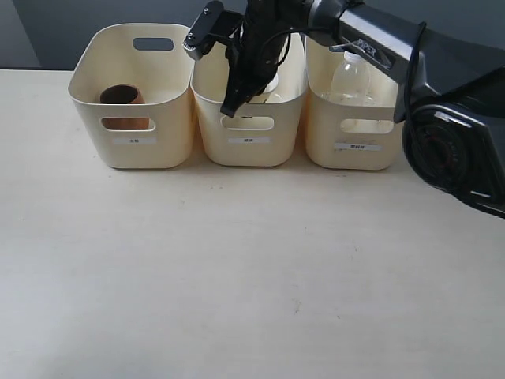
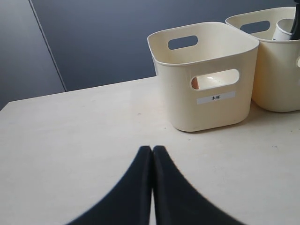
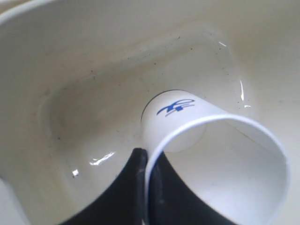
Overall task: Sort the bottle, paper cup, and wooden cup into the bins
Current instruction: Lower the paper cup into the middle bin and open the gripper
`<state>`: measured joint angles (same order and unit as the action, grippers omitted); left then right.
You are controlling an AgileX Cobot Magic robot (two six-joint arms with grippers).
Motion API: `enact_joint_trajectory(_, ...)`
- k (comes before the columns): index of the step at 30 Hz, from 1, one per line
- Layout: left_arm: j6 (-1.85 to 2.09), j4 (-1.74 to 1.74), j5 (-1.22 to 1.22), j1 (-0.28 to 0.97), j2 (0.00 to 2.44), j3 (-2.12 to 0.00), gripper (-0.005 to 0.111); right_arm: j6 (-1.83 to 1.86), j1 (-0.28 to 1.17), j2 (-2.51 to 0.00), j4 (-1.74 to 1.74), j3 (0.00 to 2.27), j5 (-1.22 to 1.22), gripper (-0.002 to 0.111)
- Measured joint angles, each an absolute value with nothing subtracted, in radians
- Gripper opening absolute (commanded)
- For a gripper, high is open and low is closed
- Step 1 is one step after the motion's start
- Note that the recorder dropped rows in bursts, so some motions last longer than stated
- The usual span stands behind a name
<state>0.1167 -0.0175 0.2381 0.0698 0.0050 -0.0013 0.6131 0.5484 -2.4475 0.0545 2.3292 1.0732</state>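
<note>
My right gripper (image 3: 149, 157) reaches down into the middle bin (image 1: 248, 154) and is shut on the rim of the white paper cup (image 3: 187, 122), one finger inside it and one outside. The cup's blue mark faces up, and its base is close to the bin floor (image 3: 93, 117); whether they touch I cannot tell. Inside the left bin (image 1: 166, 118) stands the reddish-brown wooden cup (image 1: 121, 95). The clear bottle (image 1: 351, 79) is upright in the right bin (image 1: 355, 158). My left gripper (image 2: 152, 149) hangs shut and empty over the bare table, well short of the left bin (image 2: 206, 108).
The three bins stand side by side along the back of the cream table (image 1: 237, 276). The right arm (image 1: 371, 39) stretches across above the right and middle bins, and its base (image 1: 458, 150) sits at the right edge. A dark wall is behind.
</note>
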Motion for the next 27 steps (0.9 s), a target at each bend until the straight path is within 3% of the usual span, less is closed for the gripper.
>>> enact_joint_trajectory(15,0.117,-0.018,0.238,0.07,0.005,-0.001,0.0,0.62,0.548,-2.447,0.052,2.333,1.106,0.0)
enact_joint_trajectory(22,0.117,-0.018,0.238,0.07,0.005,-0.001,0.0,0.62,0.548,-2.447,0.052,2.333,1.108,0.029)
enact_joint_trajectory(27,0.117,-0.018,0.238,0.07,0.005,-0.001,0.0,0.62,0.548,-2.447,0.05,2.333,1.106,0.029)
